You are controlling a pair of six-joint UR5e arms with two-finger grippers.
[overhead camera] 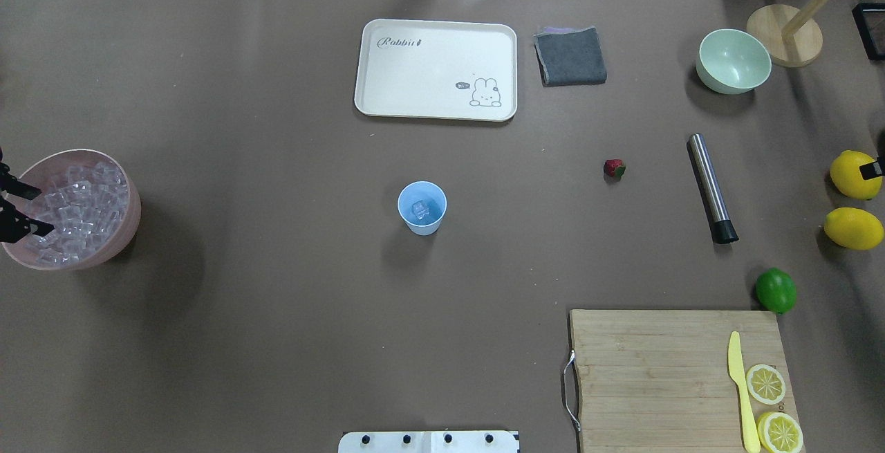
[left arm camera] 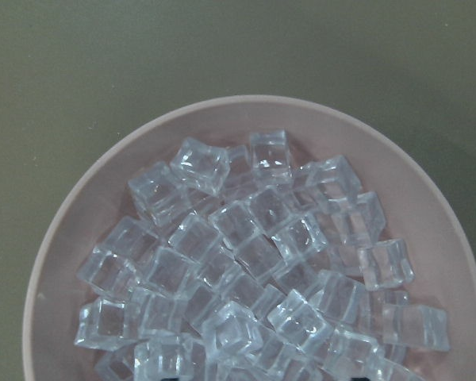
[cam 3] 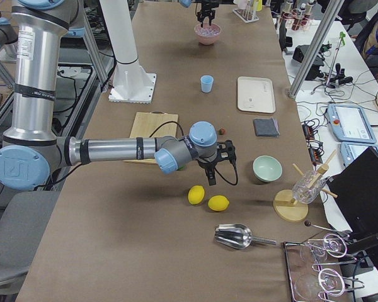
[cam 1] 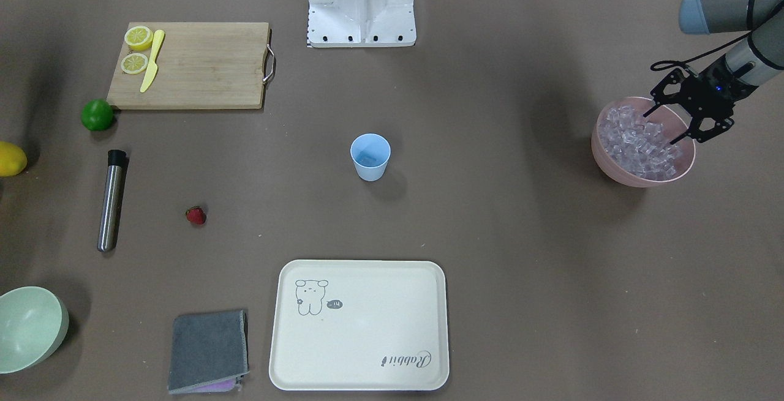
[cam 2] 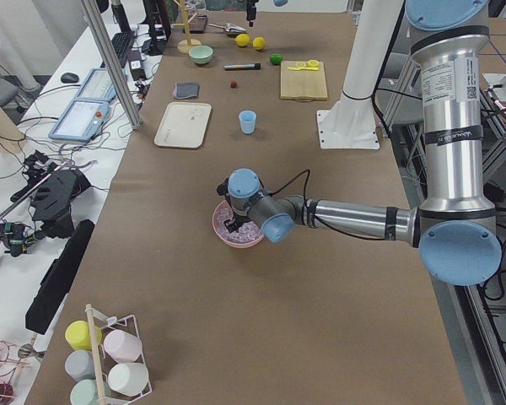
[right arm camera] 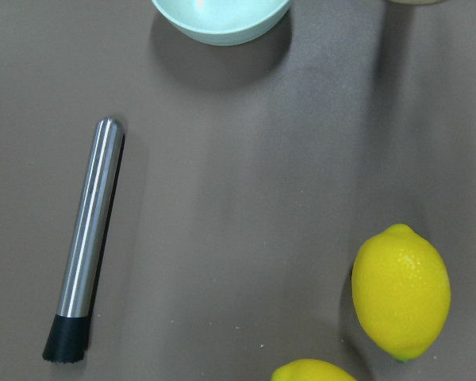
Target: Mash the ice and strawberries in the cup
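The light blue cup (cam 1: 370, 157) stands upright mid-table, with one ice cube (overhead camera: 420, 210) inside. The pink bowl (cam 1: 612, 171) is heaped with ice cubes (cam 1: 640, 144), which fill the left wrist view (left arm camera: 254, 262). My left gripper (cam 1: 663, 125) is open, its fingertips just above the ice in the bowl and holding nothing. The strawberry (cam 1: 196, 215) lies alone on the table, far from both grippers. My right gripper (cam 3: 214, 173) hovers over the lemons (overhead camera: 855, 174). Only a black sliver of it shows overhead, but it is open.
A steel muddler (cam 1: 111, 199) lies near the strawberry. A cream tray (cam 1: 361, 327), a grey cloth (cam 1: 208, 349) and a pale green bowl (cam 1: 24, 327) are on the operators' side. A cutting board (cam 1: 202, 64) holds lemon halves and a yellow knife. A lime (cam 1: 97, 114) sits beside it.
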